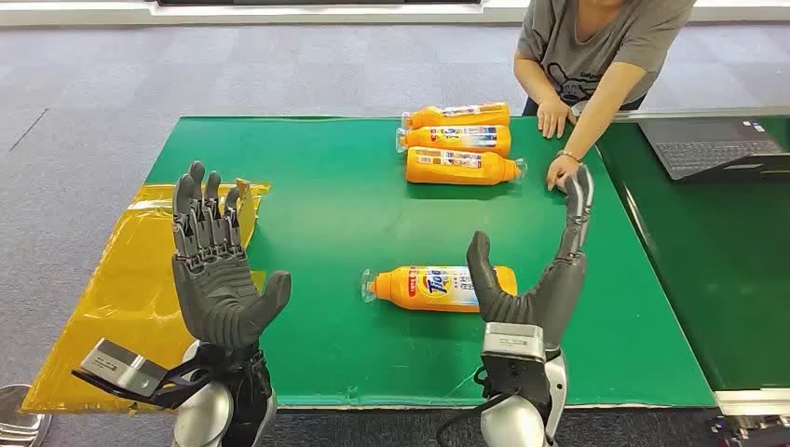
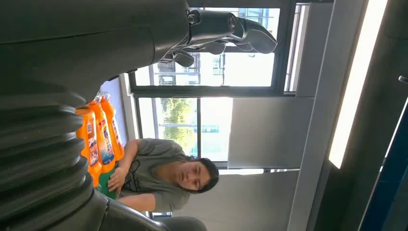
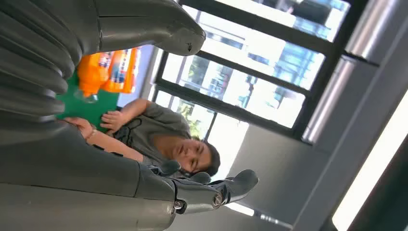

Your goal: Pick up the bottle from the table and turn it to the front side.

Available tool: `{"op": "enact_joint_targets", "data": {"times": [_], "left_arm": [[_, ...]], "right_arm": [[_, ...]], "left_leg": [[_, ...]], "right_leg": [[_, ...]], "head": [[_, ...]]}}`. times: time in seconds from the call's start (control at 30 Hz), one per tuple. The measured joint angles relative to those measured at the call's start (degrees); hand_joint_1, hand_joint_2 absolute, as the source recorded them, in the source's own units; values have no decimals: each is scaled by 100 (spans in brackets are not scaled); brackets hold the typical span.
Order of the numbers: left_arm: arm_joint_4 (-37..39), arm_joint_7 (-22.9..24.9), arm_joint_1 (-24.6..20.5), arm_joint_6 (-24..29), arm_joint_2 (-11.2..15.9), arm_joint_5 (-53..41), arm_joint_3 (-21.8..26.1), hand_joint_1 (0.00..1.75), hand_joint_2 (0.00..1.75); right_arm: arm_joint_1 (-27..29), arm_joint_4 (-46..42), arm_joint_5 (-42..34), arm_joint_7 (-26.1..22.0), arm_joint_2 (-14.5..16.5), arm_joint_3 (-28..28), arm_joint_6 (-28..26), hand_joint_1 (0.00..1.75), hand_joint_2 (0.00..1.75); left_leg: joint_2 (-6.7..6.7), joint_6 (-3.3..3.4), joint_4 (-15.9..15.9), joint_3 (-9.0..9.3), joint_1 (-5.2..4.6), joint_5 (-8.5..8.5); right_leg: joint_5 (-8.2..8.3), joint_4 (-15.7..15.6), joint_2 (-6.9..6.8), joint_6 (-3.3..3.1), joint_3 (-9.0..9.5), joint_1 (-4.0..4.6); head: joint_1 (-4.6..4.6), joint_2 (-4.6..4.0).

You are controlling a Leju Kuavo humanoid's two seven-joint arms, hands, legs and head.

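Observation:
An orange bottle lies on its side on the green table, cap toward the left, printed label facing up. My right hand is raised just right of it, fingers spread, and its thumb hides part of the bottle's right end. My left hand is held up over the table's front left, fingers spread, holding nothing. Three more orange bottles lie in a row at the far side; they also appear as orange bottles and orange bottles in the wrist views.
A person leans over the far right corner, both hands on the table near the three bottles. A yellow sheet lies on the table's left part. A laptop sits on the neighbouring table at right.

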Motion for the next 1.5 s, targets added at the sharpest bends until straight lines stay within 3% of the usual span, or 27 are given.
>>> {"op": "enact_joint_targets", "data": {"times": [0.3,0.4,0.57,0.7,1.1,1.5], "left_arm": [[0,1,0,2,0,0,0,0,175],[-1,10,1,2,0,0,0,0,175],[-23,81,23,-10,0,-7,0,0,175],[-39,127,39,-60,0,-11,0,0,175],[-35,146,41,-109,0,-13,2,0,175],[-35,186,-16,-117,0,-12,27,0,175]], "right_arm": [[-19,152,206,214,0,-5,68,0,175],[-37,236,632,609,-1,-7,213,0,175],[-109,624,2087,1710,14,-63,728,0,175],[-250,1096,2857,2294,38,-117,1029,0,175],[-726,2511,3575,2916,105,-232,1406,0,175],[-1020,3305,4306,3854,170,-232,2300,0,175]], "left_leg": [[0,0,0,-1,0,0],[0,0,0,-1,0,0],[0,0,0,-2,0,0],[0,0,0,-1,0,1],[0,0,0,-2,0,1],[-1,0,0,-2,0,1]], "right_leg": [[0,0,-1,0,0,0],[0,0,-1,0,0,0],[0,0,-1,0,1,0],[0,0,-1,0,1,0],[0,0,-1,0,-1,1],[0,0,-1,0,0,0]], "head": [[0,0],[0,0],[0,0],[0,0],[0,0],[0,0]]}}
